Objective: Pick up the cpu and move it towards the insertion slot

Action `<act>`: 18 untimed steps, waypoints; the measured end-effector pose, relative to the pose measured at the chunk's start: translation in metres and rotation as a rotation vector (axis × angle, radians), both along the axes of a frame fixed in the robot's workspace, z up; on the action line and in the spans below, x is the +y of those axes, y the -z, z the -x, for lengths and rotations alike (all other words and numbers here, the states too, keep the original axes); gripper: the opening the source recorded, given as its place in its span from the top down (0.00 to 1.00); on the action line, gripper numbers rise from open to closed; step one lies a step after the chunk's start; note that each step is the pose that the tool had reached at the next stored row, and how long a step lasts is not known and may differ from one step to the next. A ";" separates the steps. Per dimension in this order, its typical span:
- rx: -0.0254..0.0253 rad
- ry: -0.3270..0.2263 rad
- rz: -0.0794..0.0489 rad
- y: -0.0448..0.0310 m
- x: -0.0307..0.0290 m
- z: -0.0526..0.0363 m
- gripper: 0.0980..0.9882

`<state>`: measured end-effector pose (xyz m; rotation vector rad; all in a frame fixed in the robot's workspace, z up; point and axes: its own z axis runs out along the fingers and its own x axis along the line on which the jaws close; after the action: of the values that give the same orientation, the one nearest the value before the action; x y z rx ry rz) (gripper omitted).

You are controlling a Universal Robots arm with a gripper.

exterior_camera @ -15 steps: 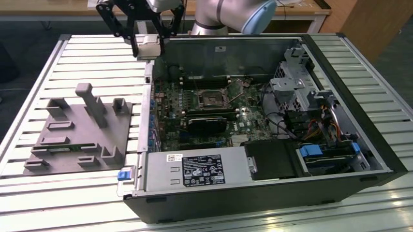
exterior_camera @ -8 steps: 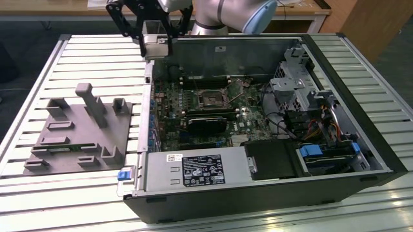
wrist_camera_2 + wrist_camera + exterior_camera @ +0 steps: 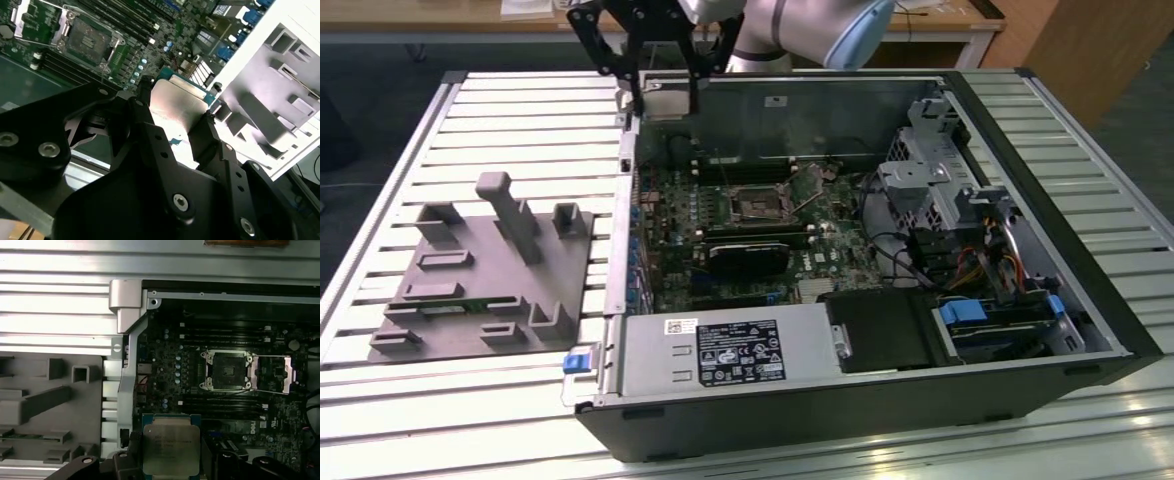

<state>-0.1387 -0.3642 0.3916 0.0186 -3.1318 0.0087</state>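
Slatted metal desk (image 3: 520, 110) carries an open computer case (image 3: 1014, 180) and a grey plastic fixture (image 3: 480, 270). Inside the case lies the motherboard (image 3: 761, 230); its insertion slot (image 3: 757, 205) sits bare, frame open. Pickup is done: the gripper (image 3: 175, 112) hangs over the case's edge, fingers (image 3: 207, 130) clamped on the cpu (image 3: 171, 450), well apart from the slot, so travel remains.

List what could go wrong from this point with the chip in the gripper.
1. The gripper holds the cpu only by its edges; it may slip and drop onto the motherboard.
2. The insertion slot sits between memory slots, with its frame flap open beside it; a skewed approach could snag there.
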 end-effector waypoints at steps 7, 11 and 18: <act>0.0001 0.000 0.000 -0.0001 0.0017 -0.0248 0.50; 0.0001 -0.002 -0.003 0.0000 0.0040 -0.0335 0.50; 0.0001 -0.006 -0.012 0.0008 0.0124 -0.0426 0.50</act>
<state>-0.0962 -0.3518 0.3909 0.0276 -3.1317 -0.0107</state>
